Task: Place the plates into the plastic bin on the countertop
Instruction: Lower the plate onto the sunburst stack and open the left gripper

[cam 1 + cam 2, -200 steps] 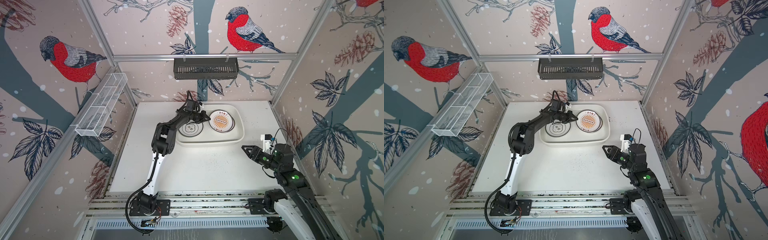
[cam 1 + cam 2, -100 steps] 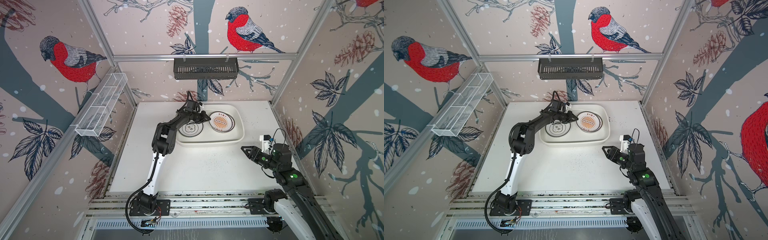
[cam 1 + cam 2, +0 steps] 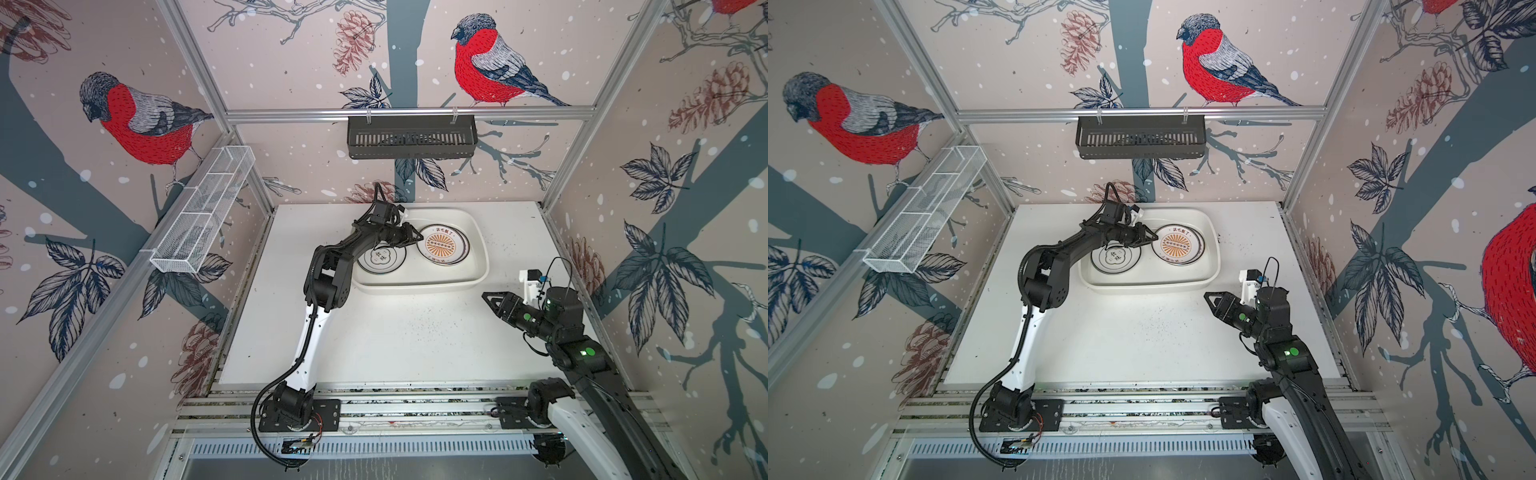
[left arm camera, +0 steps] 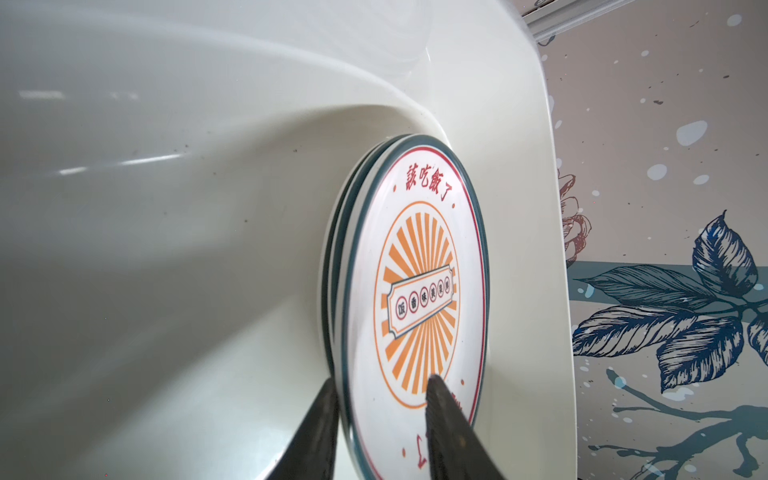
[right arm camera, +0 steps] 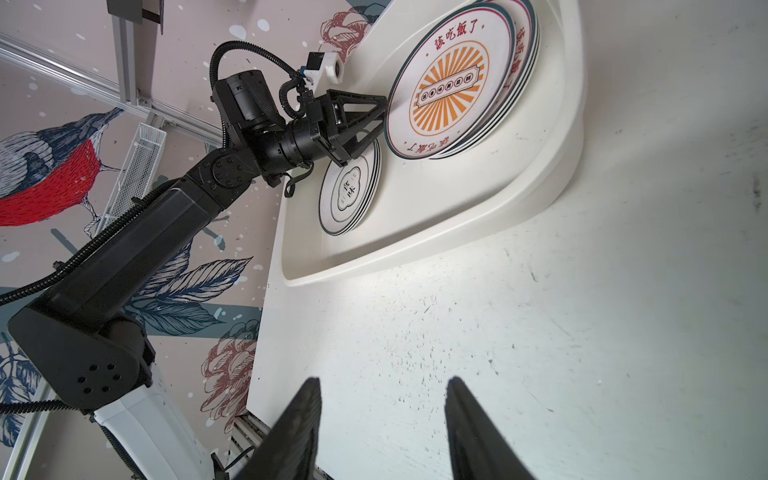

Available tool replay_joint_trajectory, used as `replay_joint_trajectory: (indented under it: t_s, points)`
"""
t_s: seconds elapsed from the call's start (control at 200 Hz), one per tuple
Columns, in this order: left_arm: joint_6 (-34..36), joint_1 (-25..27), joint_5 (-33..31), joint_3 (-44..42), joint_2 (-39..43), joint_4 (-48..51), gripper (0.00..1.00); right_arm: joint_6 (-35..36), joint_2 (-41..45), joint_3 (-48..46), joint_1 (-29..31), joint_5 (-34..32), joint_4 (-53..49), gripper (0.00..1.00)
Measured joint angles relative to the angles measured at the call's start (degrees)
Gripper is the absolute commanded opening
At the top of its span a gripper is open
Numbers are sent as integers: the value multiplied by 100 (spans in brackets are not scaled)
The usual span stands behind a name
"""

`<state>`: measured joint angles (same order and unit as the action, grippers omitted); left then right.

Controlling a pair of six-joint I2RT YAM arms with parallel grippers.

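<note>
The top sunburst plate, laid flat on its stack in the plastic bin, is straddled at the rim by the parted jaws of the left gripper, apparently for release, while the empty, spread jaws of the right gripper are parked over the worktop, out of the way.

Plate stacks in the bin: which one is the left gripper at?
The stack topped by the orange sunburst plate; the left gripper straddles its rim, jaws open. The black quatrefoil stack sits beside it.
</note>
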<state>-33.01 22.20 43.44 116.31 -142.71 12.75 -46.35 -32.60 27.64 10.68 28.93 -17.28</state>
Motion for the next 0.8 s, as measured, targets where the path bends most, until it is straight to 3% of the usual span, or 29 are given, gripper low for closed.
replay_joint_trajectory:
  t_s: [0.185, 0.8]
  points:
    - [-17, 22, 4, -76, 7, -7, 54, -2, 2, -28, 0, 0, 72, 50]
    - [-146, 151, -76, -98, 236, 68, 62, -4, 70, -68, -2, 2, 107, 50]
